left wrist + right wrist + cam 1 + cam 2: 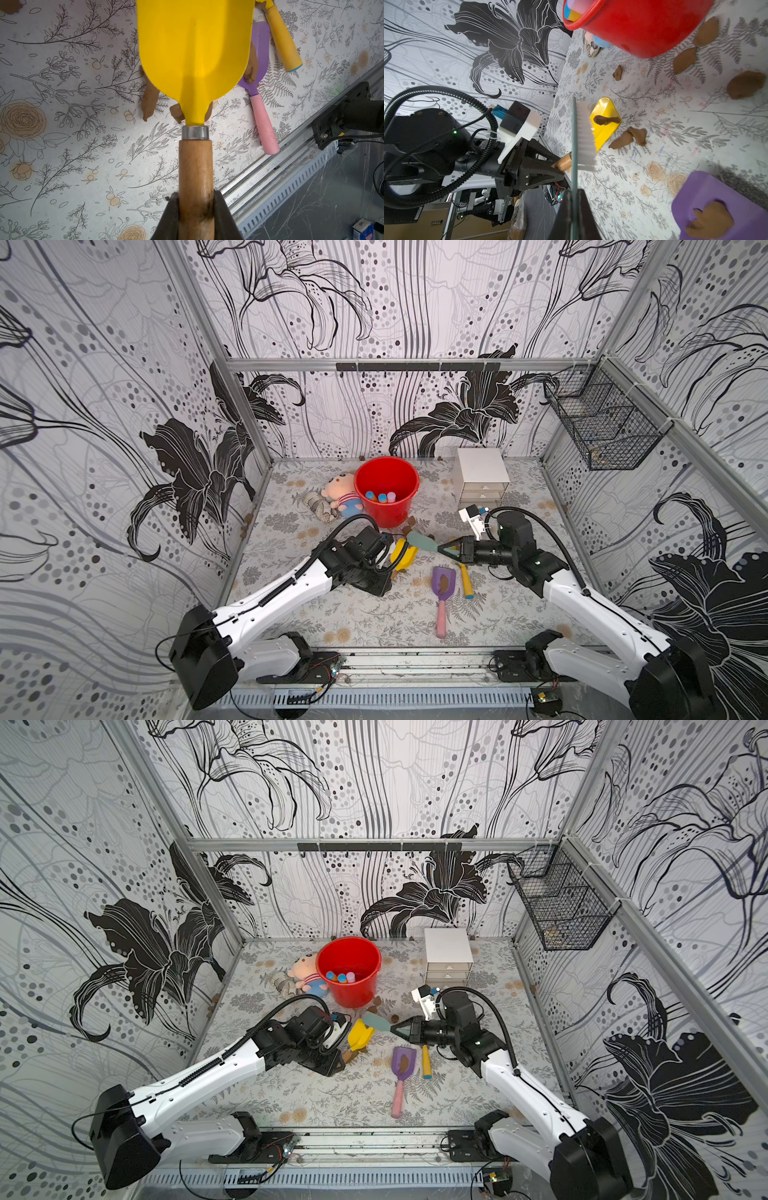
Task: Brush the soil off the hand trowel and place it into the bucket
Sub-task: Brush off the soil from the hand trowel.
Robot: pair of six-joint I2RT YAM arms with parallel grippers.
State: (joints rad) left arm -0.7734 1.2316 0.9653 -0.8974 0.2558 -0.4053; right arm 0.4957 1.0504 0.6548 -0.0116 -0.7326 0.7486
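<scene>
Two tools held: left end effector (196, 194) clamps the trowel (193, 52) by its wooden handle, blade tilted mid-frame so the brush (584, 133) pinched in the right end effector (574, 193) can likely sweep its soil clump (606, 120). The bucket (388, 514) stands just above centre in both top views.

A plush doll (343, 493), white drawer box (482, 472) — wire basket (602, 427) wall-mounted.

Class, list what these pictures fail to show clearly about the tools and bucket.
- Yellow trowel: blade tip cut off by the left wrist view's edge.
- Red bucket: bottom contents hidden by its wall, both top views.
- Purple trowel: handle cut off, right wrist view.
</scene>
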